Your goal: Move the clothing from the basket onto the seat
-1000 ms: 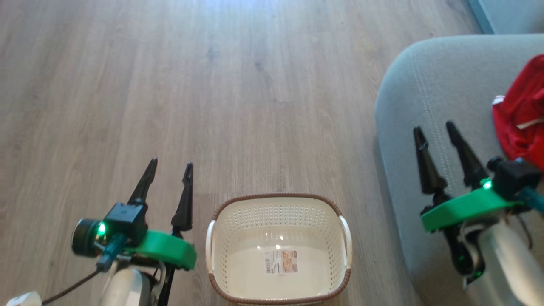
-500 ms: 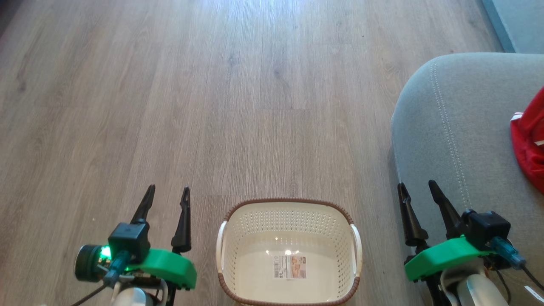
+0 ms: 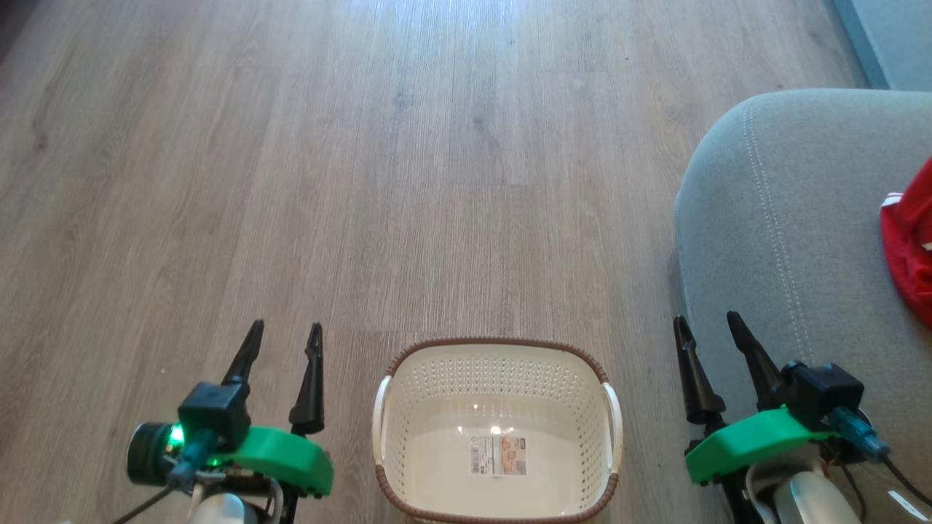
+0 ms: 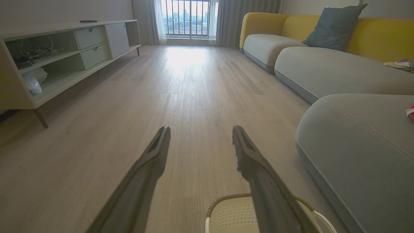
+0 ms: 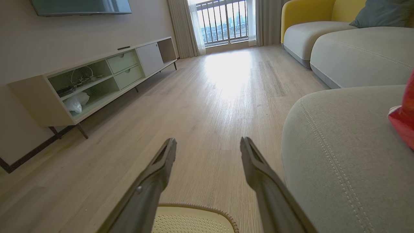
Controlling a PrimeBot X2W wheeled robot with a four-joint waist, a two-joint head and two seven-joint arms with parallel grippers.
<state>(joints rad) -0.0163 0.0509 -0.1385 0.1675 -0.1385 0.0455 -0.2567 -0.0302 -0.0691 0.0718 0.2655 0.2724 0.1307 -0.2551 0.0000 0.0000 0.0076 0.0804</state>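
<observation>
**Red clothing on the seat, both hands wide**

The basket (image 3: 495, 340) stands on the wood floor (image 3: 437, 182) at the bottom middle of the head view. Its pale base is in plain sight, with a small paper label (image 3: 498, 455) stuck on it. The left hand (image 3: 287, 326) hangs over the floor just left of the basket, its two dark fingers spread wide and pointing along the boards. The right hand (image 3: 705, 319) hangs to the basket's right, at the near edge of the seat (image 3: 786, 240). Its fingers are likewise spread wide and grip nothing. The clothing (image 3: 910, 247) lies on the seat at the right edge of the head view, well apart from both hands, with a strip of white trim showing on the red fabric. In the wrist views a low media unit (image 4: 64, 58) runs along the wall across the floor from the seat.
</observation>
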